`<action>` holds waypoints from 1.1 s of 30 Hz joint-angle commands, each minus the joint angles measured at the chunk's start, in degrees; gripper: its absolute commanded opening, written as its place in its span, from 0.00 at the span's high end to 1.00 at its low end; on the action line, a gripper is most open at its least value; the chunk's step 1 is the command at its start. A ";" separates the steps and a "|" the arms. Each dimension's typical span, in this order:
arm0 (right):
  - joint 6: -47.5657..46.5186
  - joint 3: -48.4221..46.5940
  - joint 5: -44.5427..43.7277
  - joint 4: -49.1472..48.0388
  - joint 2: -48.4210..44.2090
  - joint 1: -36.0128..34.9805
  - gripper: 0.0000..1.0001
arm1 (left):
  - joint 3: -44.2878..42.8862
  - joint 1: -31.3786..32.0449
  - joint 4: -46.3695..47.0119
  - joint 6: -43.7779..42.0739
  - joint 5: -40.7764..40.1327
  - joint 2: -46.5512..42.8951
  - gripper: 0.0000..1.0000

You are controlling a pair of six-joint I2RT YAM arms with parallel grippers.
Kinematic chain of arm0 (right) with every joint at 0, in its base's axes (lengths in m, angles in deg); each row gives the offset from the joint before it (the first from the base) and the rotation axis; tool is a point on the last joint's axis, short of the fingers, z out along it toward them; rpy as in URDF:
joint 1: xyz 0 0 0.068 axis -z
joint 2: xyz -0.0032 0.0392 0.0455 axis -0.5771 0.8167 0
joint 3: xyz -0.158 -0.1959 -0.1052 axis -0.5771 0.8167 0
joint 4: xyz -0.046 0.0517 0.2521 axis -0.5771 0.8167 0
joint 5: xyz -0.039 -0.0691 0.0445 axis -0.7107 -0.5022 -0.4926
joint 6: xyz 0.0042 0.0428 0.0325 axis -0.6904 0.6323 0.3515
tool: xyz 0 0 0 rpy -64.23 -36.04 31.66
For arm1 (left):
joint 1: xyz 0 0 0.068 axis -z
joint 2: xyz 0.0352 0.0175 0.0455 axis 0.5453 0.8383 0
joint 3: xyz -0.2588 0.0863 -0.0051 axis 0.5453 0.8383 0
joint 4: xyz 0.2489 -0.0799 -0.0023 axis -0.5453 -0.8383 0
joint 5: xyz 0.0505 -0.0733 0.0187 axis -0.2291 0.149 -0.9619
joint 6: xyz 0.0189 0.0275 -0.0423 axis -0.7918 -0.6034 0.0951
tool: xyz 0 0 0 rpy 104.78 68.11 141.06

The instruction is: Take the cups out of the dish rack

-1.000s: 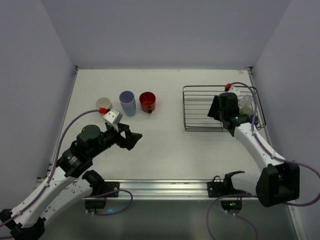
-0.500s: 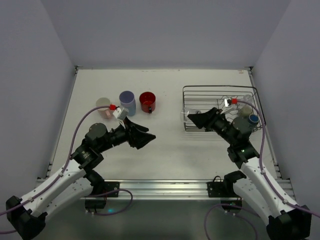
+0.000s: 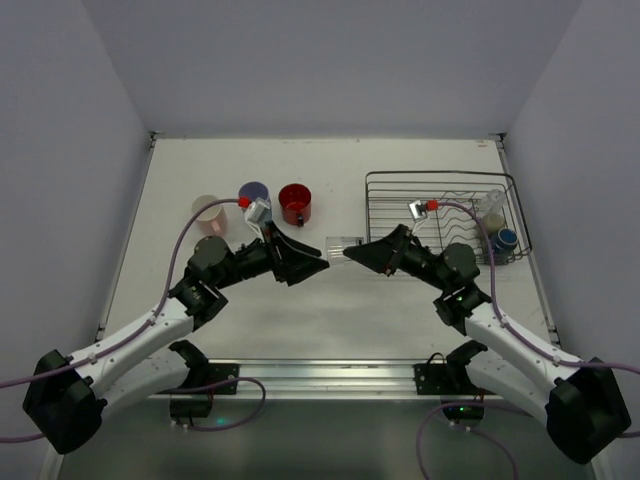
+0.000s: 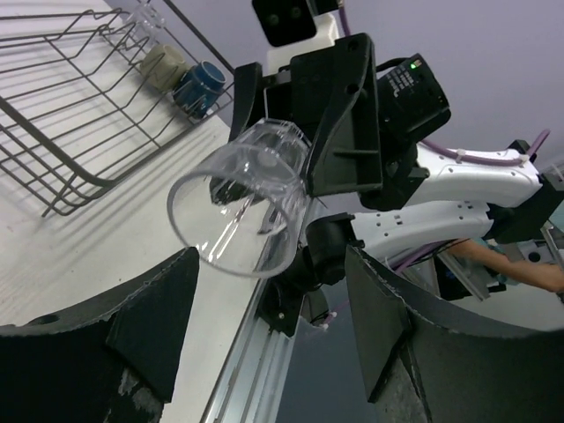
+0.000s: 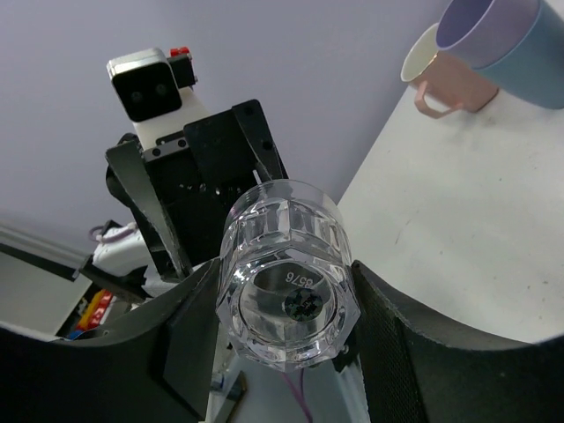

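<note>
Jaws of the right gripper pinch a clear glass at its base end, holding it on its side in the air above the middle of the tabletop. The glass's open mouth points left, toward the left gripper. That gripper's jaws are spread wide, one on either side of the rim. They seem not to touch it, though the overhead view is too small to be sure. Both arms reach in from the near edge and meet tip to tip over the centre.

The dish rack stands on the right side of the tabletop, toward the far edge, just beyond the right arm. Three cups sit in its right end: another clear glass, an olive-grey cup and, on its near side, a dark blue cup.

On the left side of the tabletop three cups stand upright in a row: a pink cup, a lavender cup partly hidden by the left wrist, and a red cup.
</note>
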 commanded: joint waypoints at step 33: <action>-11.43 -4.15 -7.90 10.18 0.80 -7.62 0.01 | -18.04 -0.07 -60.22 -21.46 -43.98 -7.77 1.00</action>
